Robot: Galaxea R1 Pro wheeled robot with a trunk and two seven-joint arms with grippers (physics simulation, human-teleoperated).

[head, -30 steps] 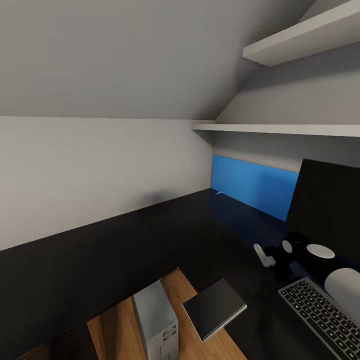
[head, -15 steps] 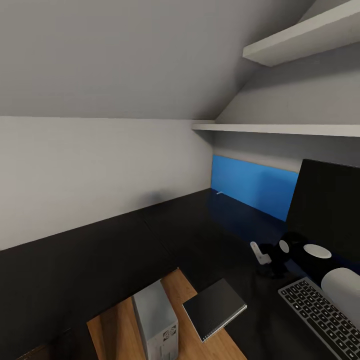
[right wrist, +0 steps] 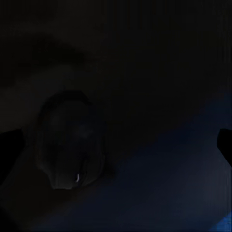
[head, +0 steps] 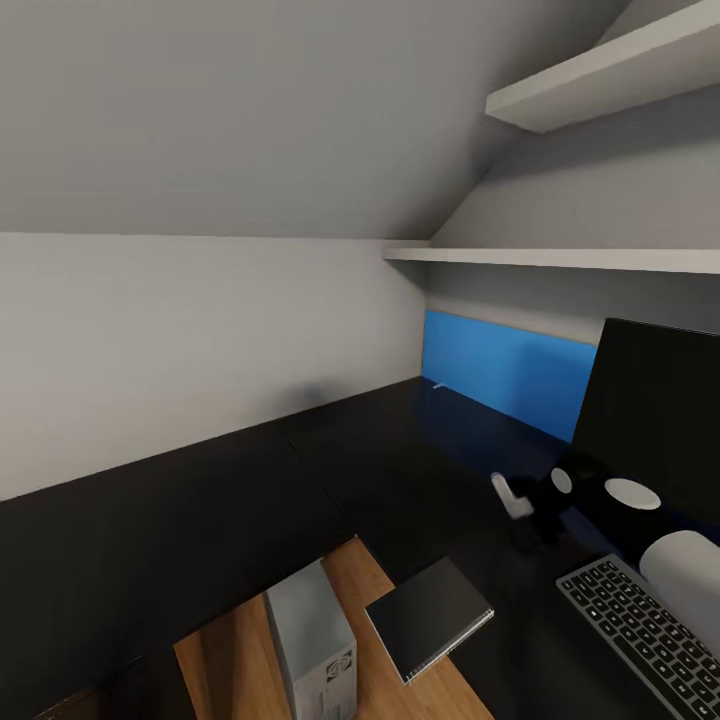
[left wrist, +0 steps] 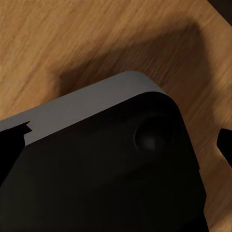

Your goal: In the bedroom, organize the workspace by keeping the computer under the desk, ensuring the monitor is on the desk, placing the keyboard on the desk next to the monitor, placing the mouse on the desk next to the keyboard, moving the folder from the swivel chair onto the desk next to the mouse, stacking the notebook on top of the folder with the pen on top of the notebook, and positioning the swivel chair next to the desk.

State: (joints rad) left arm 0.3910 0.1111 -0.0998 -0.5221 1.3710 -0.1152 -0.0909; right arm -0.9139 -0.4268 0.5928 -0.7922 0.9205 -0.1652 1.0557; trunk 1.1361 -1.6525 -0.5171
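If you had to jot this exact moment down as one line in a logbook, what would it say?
right tool: above desk, by monitor | mouse: below tool, ungrasped | keyboard: on desk | computer: on floor

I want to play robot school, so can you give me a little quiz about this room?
1. True or false: the monitor stands on the black desk.
2. What colour is the back panel behind the desk? A red, B blue, C green.
3. Fill the gap: the pale grey box on the wooden floor, beside the dark notebook, is the ____.

Key: 1 true. 2 B. 3 computer.
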